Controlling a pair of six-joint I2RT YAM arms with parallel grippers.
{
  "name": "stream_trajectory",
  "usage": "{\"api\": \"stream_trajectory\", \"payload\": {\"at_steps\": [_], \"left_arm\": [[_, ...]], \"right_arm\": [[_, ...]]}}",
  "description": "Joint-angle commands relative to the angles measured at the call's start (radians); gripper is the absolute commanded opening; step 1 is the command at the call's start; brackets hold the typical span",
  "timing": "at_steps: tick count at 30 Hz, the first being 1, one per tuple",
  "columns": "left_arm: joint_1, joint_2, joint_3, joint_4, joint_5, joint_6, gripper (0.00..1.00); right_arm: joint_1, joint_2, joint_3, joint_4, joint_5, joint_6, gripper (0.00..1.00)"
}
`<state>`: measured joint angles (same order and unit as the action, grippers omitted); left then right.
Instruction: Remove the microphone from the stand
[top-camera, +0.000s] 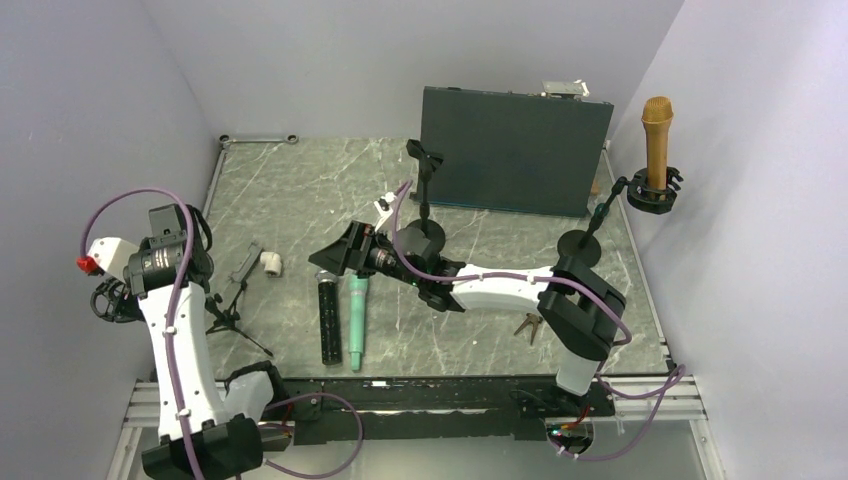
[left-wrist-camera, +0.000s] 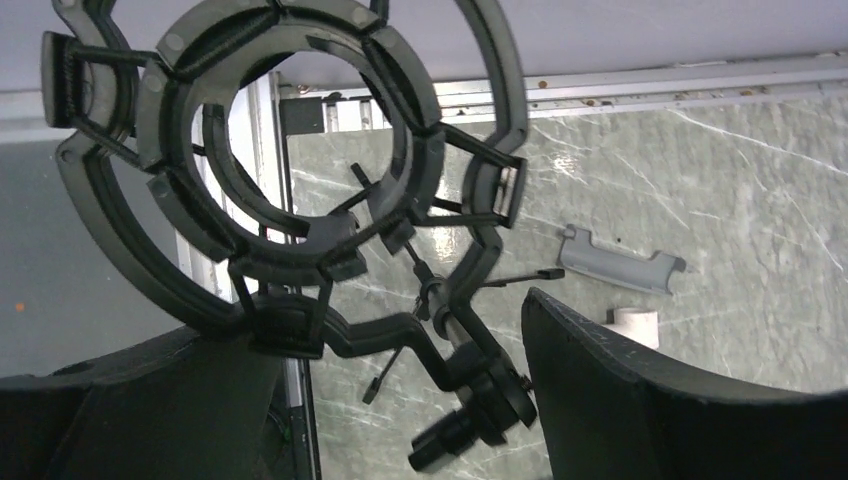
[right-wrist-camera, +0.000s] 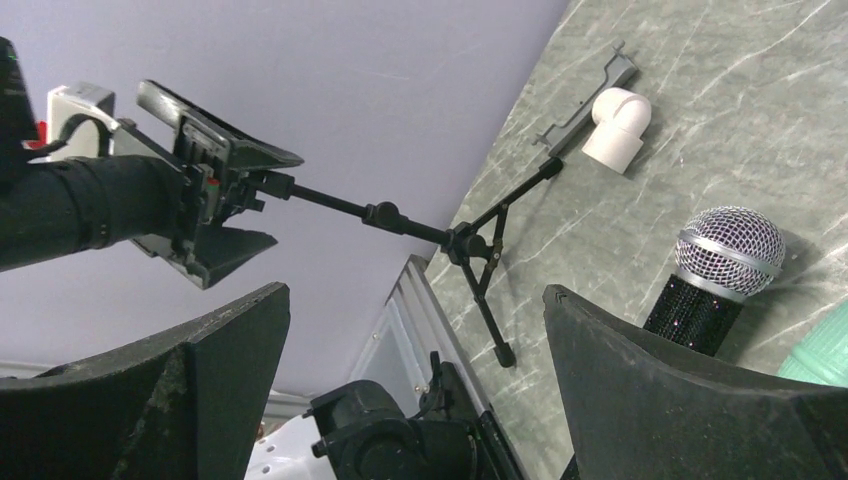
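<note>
Left gripper (left-wrist-camera: 385, 330) straddles tilted stand's (right-wrist-camera: 470, 245) shock mount (left-wrist-camera: 180, 90), left of black microphone (top-camera: 329, 320) — not clamped yet. Right gripper (right-wrist-camera: 415, 300) near its head; 2 fingers wide apart.

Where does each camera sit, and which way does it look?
Top view: high behind the robot, looking down at the table; left arm and right arm show.
Left wrist: on the left arm, looking past the left tool through a black ring mount; fingers show.
Right wrist: on the right arm, looking across the table at the tilted stand; the right tool frames it.
Both wrist views share the white pipe elbow.
</note>
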<state>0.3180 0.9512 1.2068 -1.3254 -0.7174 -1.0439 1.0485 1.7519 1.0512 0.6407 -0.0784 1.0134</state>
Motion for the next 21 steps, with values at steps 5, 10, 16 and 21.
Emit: {"api": "stream_trajectory", "payload": {"at_steps": [5,10,16,21], "left_arm": [[0.079,-0.022,-0.077,0.133,0.036,-0.042,0.69],[0.079,-0.034,-0.058,0.131,0.003,-0.039,0.56],[0.079,-0.079,-0.034,0.156,0.009,-0.007,0.42],[0.078,-0.097,0.023,0.15,0.013,0.03,0.26]], "right_arm": [[-0.008,-0.057,-0.026,0.077,0.0,-0.002,1.0],[-0.009,-0.069,-0.033,0.072,0.006,-0.011,1.0],[-0.008,-0.06,-0.015,0.048,-0.002,-0.011,1.0],[-0.008,-0.075,-0.019,0.026,0.009,-0.032,1.0]]}}
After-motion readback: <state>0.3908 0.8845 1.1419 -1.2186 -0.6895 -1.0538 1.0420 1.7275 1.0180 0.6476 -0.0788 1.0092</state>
